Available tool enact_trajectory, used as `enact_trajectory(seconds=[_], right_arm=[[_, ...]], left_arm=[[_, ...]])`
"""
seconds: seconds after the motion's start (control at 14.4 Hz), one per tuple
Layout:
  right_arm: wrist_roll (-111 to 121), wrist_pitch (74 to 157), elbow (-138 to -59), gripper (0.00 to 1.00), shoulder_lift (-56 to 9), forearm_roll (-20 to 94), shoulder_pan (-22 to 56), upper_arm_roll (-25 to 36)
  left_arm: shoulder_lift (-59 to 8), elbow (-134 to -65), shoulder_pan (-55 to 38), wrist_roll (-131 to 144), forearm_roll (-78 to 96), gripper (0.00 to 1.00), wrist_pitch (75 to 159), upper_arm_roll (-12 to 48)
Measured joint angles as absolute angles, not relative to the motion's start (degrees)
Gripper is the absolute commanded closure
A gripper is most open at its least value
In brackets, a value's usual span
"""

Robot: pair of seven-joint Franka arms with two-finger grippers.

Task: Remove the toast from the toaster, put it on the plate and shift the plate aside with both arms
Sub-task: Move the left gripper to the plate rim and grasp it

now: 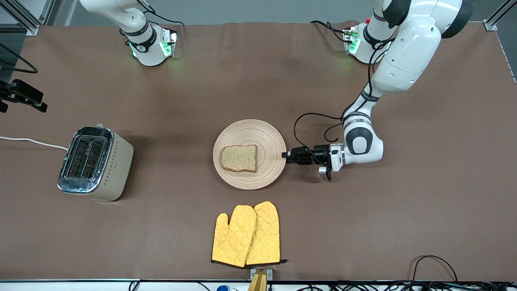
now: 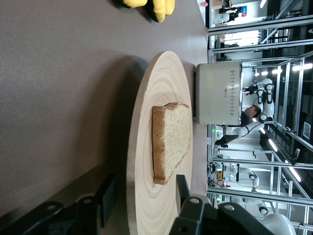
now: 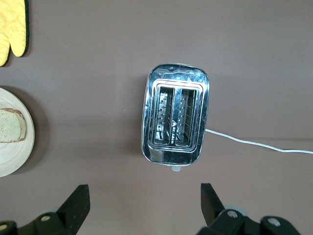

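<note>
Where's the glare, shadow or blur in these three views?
Front view: even light, soft shadow beside the toaster, green glow at the bases. Left wrist view: the left claw is soft and dark up close, straddling the plate rim; toast sharp, background lamps blown out. Right wrist view: bright reflections on the toaster's chrome top; the right claw, open, casts no clear shadow.
</note>
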State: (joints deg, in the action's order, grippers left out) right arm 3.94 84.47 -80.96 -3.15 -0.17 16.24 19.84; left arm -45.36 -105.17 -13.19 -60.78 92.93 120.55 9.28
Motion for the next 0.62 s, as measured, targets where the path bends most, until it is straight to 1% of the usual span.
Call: enact_trajectory(seconds=[0.42,0.62], right_arm=[[3.94,84.46,-80.96,0.00,-3.15,-0.17,16.24,19.84],[3.94,84.33,-81.04,0.00,-3.15,-0.17,16.24,19.83]], left_arm=[[-45.36,-105.17,-14.12,-58.77,93.01,0.56,122.49,9.28],[-45.37,-105.18,-14.27,-58.70,93.41,0.62,122.64,9.28]])
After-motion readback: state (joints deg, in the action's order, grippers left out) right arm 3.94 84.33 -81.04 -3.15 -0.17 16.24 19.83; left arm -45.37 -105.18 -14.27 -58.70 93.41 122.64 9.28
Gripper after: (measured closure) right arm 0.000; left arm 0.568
